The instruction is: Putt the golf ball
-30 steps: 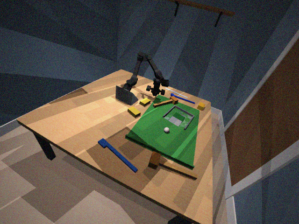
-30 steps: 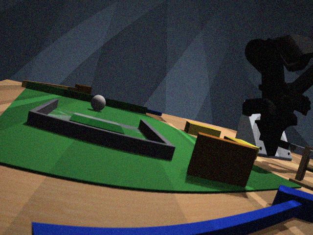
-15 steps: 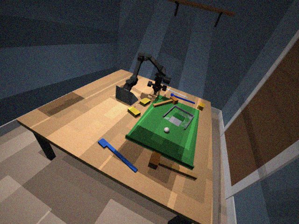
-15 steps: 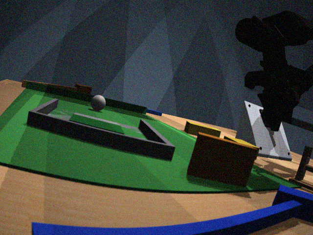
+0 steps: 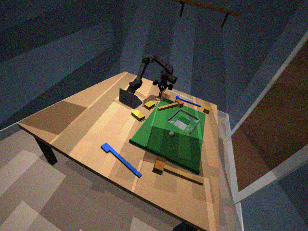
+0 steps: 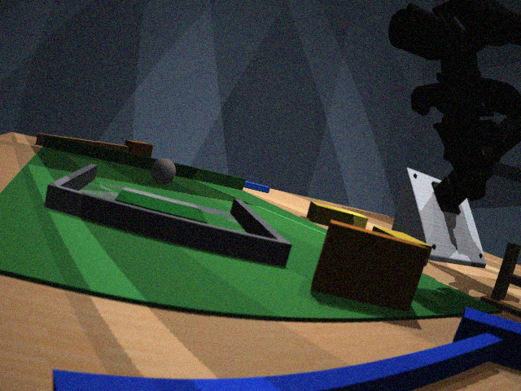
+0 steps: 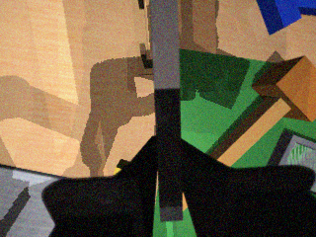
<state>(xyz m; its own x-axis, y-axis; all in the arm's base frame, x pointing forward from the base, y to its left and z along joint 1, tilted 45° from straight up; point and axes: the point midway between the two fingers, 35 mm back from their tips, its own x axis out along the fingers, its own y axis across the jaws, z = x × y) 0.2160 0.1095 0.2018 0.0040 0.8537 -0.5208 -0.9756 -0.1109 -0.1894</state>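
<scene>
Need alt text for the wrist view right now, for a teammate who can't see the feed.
The black parallel-jaw gripper is shut on a thin grey bar-shaped shaft that runs straight up the frame. Below lie the wooden table on the left and the green putting mat on the right, with an orange-brown wooden putter on the mat and a blue piece top right.

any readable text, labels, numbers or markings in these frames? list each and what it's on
None: no words, labels, brands, numbers or signs in any view.
Green mat: plain.
Golf ball: plain grey.
Blue putters, wooden putters, yellow blocks: plain.
Base plate: only dark corner dots, no text.
Bar held in the hand: plain grey.
</scene>
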